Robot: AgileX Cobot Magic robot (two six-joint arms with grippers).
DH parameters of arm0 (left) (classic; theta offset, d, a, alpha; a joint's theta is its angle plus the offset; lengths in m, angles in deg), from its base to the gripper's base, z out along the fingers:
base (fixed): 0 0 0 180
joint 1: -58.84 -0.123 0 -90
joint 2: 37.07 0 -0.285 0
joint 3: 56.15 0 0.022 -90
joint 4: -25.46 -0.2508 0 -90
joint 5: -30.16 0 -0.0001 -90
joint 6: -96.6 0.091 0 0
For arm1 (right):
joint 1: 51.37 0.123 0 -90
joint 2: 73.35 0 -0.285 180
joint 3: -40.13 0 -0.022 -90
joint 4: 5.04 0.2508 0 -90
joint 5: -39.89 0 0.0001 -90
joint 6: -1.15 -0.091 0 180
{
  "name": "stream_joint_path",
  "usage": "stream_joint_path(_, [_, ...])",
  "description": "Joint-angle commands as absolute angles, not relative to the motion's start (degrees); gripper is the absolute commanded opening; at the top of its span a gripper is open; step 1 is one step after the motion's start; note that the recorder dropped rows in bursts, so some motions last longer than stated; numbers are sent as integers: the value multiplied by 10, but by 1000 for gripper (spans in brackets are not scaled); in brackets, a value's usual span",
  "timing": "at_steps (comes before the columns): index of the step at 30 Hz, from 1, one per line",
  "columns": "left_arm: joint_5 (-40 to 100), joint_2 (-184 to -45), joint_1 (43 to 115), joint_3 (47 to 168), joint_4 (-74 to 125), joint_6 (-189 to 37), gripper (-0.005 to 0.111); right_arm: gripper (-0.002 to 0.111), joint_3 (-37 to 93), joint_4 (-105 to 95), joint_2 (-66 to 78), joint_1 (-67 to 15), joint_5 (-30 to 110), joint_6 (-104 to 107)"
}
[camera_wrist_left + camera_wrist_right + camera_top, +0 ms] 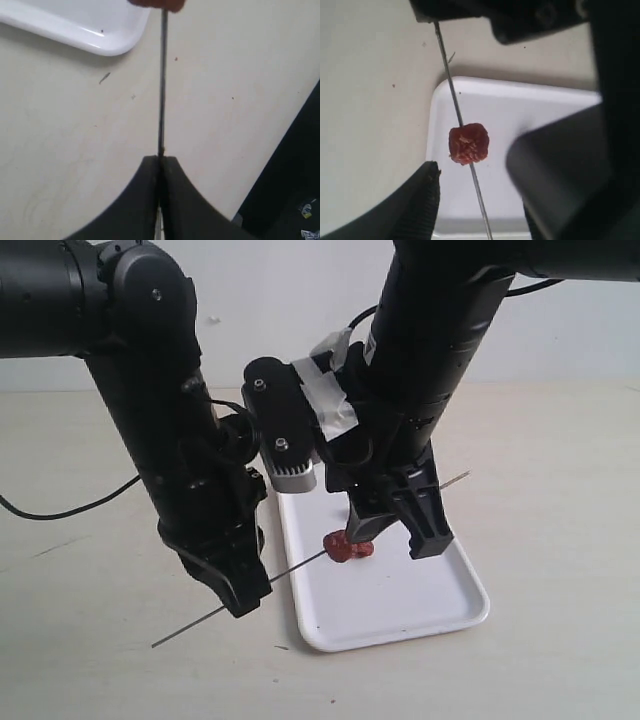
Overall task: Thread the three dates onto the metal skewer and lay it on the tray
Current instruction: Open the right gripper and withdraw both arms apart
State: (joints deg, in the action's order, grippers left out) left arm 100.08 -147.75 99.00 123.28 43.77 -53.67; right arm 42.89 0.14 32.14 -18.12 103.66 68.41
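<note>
The left claw (160, 165) is clamped on the skewer (300, 565), above the table beside the tray (440, 615). A reddish-brown clump of date sits threaded mid-rod between the right claw (476, 162), which is part open and empty. The count is unclear, so whether threading is done can't be told. Next is either adding another date or lowering the skewer, depending on that count.

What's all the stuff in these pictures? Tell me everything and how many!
dates: number unclear (only one shows end-on in the right wrist view), reddish-brown, at least one threaded on the skewer above the tray
metal skewer: one, grey, held slanting above the table and tray
tray: one, white, on the table under the dates
table: one, beige, under everything
cables: two, black, hanging from the arms
left gripper: one, black, shut on the skewer near its lower end
right gripper: one, black, open, a finger on each side of the threaded clump
</note>
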Motion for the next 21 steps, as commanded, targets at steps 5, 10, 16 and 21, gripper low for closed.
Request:
stream_joint_path(5, [1001, -1475, 988, 1233, 436, -535, 0, 50, 433, 2, 286, -212, 1016, 625])
stream_joint_path(10, [1001, -1474, 961, 1233, 421, -535, 0, 50, 433, 20, 246, -266, 1013, 545])
stream_joint_path(16, [1001, -1449, 888, 1233, 426, -521, 0, 50, 433, -66, 202, -304, 1097, 303])
stream_joint_path(21, [1001, -1415, 812, 1233, 446, -521, 0, 50, 433, -71, 190, -304, 1099, 171])
